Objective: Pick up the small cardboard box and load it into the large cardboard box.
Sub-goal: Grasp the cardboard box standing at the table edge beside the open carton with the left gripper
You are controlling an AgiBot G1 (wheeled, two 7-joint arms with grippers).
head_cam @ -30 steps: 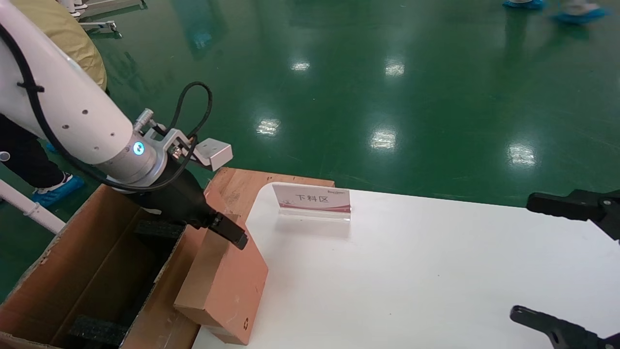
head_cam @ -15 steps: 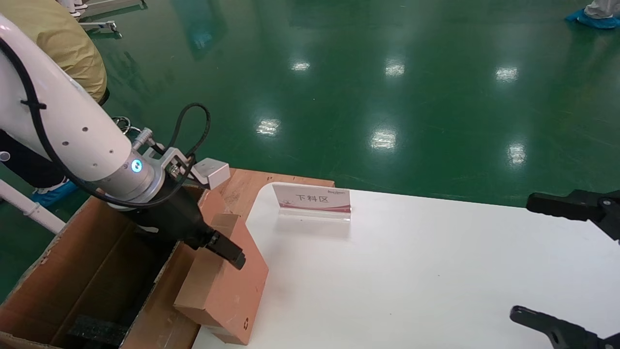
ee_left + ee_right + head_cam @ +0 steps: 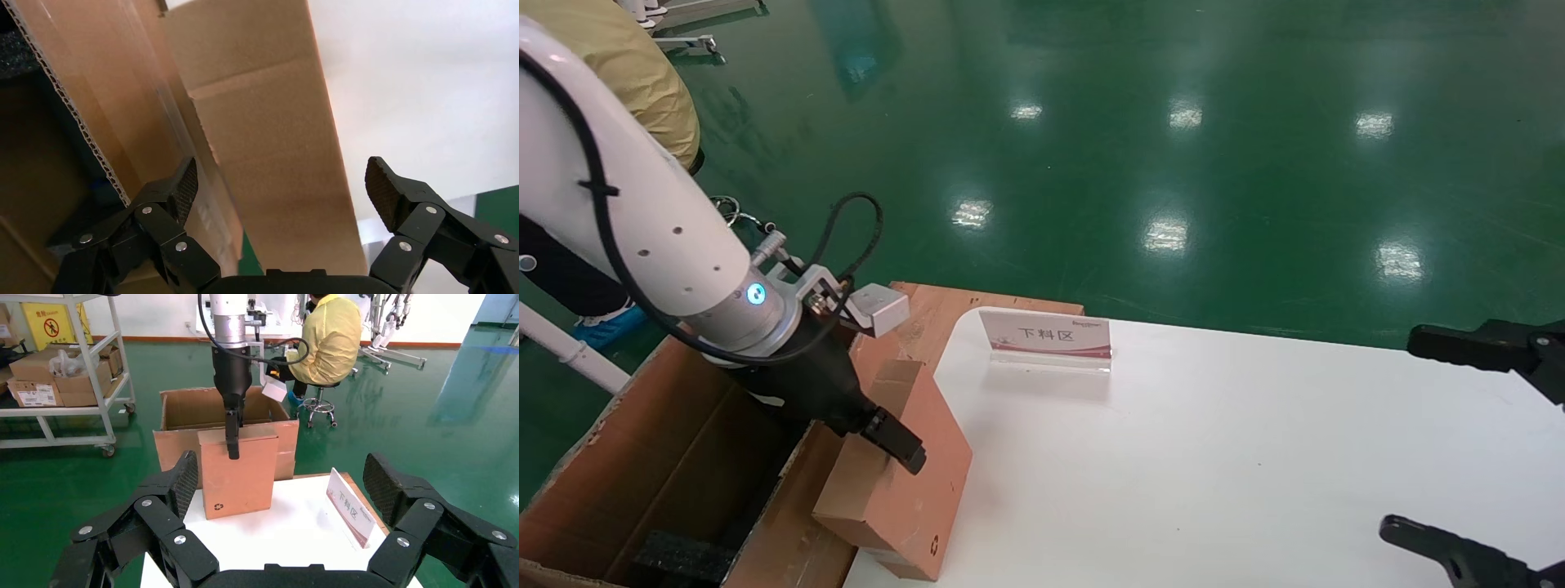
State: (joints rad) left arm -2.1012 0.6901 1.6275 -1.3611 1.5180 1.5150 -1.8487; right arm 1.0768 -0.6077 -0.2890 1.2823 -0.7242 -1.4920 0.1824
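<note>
The left claw (image 3: 891, 441) is seen wide open, its fingers (image 3: 183, 187) set on either side of the upper edge of the small cardboard box (image 3: 903, 465), with no firm contact shown. Compared with a second ago, the claw has been moved lower and nearer along this box, so that more of the box is now taken between the fingers. It is judged that the grasp is being prepared and the lifting is not yet begun. The box stands at the left edge of the white bench (image 3: 1254, 457), leaned against the wall of the large cardboard box (image 3: 641, 441). The right claw (image 3: 1475, 449) is parked open at the bench's right side
</note>
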